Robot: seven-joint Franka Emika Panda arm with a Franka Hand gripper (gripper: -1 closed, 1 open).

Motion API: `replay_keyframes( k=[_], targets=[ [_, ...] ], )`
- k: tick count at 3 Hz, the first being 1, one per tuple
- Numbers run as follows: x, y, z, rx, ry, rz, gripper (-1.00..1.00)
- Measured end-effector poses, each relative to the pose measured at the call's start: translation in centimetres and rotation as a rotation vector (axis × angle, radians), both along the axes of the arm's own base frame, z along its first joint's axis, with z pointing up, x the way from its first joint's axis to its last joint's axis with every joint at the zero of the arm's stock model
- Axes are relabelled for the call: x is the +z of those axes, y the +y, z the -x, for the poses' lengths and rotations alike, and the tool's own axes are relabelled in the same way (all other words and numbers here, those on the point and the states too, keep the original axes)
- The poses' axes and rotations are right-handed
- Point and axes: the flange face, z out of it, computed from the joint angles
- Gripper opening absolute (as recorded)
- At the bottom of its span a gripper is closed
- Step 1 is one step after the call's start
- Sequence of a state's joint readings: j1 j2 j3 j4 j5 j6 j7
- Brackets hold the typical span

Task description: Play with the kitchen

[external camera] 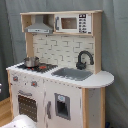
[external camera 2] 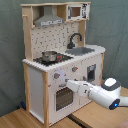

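Kitchen (external camera 2: 55, 65) fills the middle of both exterior views, standing on a wooden floor (external camera 2: 30, 119) before a grey curtain (external camera 2: 10, 50). In the second exterior view, from left to right: a small pot (external camera 2: 49, 55) sits on the stovetop (external camera 2: 52, 59), the black faucet (external camera 2: 75, 39) curves over the sink (external camera 2: 82, 50), and the white arm (external camera 2: 102, 92) reaches in from the right, its gripper (external camera 2: 68, 82) at the front panel just below the knobs (external camera 2: 57, 76). Whether its fingers are apart, I cannot tell.

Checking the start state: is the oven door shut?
Shut: the oven door sits flush with the kitchen front in both exterior views.
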State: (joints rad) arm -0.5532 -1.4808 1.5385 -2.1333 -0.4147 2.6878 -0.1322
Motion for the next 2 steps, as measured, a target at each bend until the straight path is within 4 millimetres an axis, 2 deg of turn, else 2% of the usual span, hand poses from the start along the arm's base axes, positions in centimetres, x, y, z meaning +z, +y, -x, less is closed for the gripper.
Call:
replay_keyframes(
  k=[1,2],
  targets=[
    [0.2,-0.6,0.9,-0.02,0.004,0.104,1.0],
    [1.3,-2.1,0.9,-0.042,0.01,0.175,1.0]
  ],
)
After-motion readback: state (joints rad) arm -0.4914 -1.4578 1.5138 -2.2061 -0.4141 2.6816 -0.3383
